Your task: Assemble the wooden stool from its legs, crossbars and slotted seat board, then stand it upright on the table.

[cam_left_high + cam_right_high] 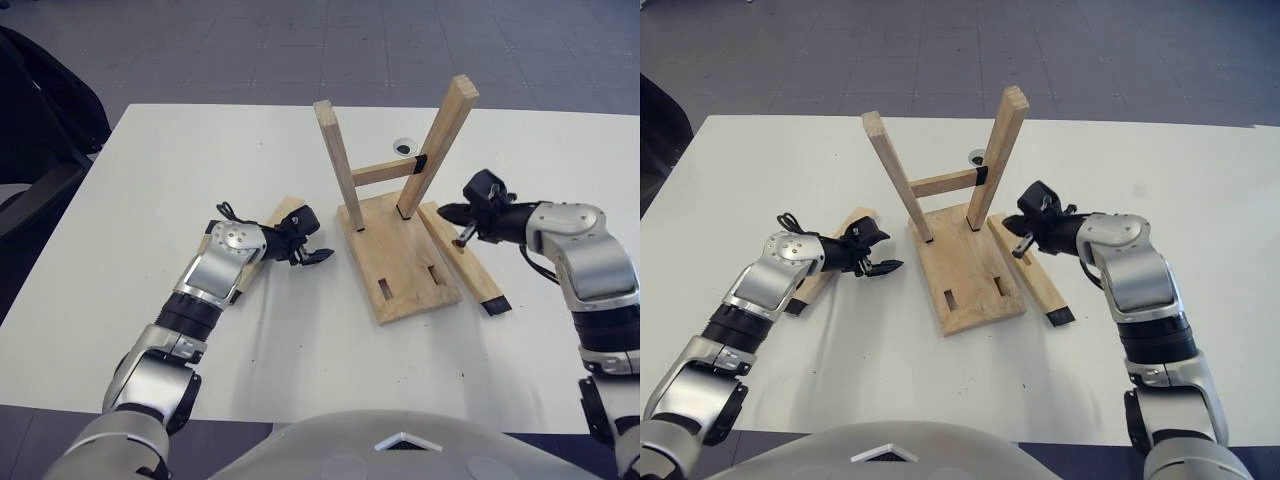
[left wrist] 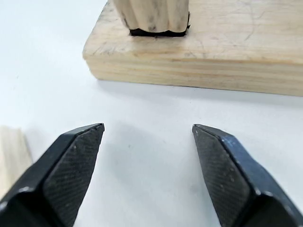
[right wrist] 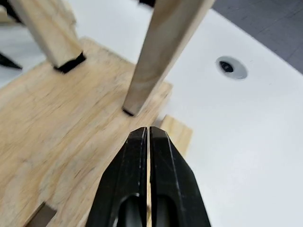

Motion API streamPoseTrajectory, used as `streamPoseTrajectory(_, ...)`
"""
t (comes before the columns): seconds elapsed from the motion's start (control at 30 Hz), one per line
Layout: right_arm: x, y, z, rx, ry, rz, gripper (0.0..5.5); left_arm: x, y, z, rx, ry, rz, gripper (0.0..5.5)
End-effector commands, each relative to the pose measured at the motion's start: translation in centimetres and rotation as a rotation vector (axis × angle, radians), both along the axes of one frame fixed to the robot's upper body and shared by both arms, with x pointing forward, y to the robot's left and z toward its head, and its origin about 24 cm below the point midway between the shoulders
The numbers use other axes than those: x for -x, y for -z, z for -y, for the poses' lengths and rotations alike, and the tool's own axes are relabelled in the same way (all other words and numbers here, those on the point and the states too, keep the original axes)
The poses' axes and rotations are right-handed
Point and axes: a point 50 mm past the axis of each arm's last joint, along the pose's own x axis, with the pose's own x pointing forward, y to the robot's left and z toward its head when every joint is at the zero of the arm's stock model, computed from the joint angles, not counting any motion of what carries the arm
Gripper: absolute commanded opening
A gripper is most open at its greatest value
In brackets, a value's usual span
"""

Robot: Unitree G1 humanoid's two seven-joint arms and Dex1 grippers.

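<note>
2 grippers, both empty: left gripper (image 1: 320,255) spread open, just beside the seat board (image 1: 405,272); right gripper (image 1: 447,211) pinched closed over a loose leg (image 1: 466,263). Beyond the fingertips, 2 legs (image 1: 337,165) stand in the board, joined by 1 crossbar (image 1: 385,171).

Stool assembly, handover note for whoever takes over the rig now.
Left end effector: open, empty, left of the seat board.
Right end effector: shut, empty, over the loose leg right of the board.
Done: two legs with a crossbar stand at its far end.
Left: fill the two near slots, probably using that leg and the wooden piece under the left arm; then stand it upright.
</note>
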Motion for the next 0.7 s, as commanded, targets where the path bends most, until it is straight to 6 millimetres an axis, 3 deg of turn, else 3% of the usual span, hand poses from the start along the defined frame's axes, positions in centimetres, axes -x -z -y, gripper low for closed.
streamPoseTrajectory(0.03,1.4,2.1,0.7,0.079,-0.061,-0.082,0.1,1.3,-0.9,1.1,0.159,-0.086,-0.035,3.45)
streamPoseTrajectory(0.17,2.0,3.5,1.3,0.134,-0.111,-0.113,0.1,2.7,-0.8,1.8,0.308,-0.222,-0.106,3.04)
streamPoseTrajectory(0.27,1.6,3.6,1.2,0.14,-0.101,-0.082,0.1,3.1,-0.8,0.4,0.267,-0.343,-0.053,2.51)
streamPoseTrajectory(0.37,0.1,2.5,1.9,0.093,-0.005,-0.017,0.1,2.9,-1.9,-1.5,0.271,-0.486,0.037,2.51)
streamPoseTrajectory(0.47,0.2,2.9,2.0,0.094,-0.005,-0.026,0.1,3.5,-1.5,-0.9,0.27,-0.501,0.026,2.51)
streamPoseTrajectory(0.57,2.0,3.8,0.7,0.088,-0.126,-0.089,0.1,3.2,-2.1,-0.9,0.274,-0.517,0.044,2.51)
streamPoseTrajectory(0.7,3.0,2.4,-2.1,-0.023,-0.203,-0.083,0.1,1.4,-4.7,-3.5,0.279,-0.596,0.169,2.51)
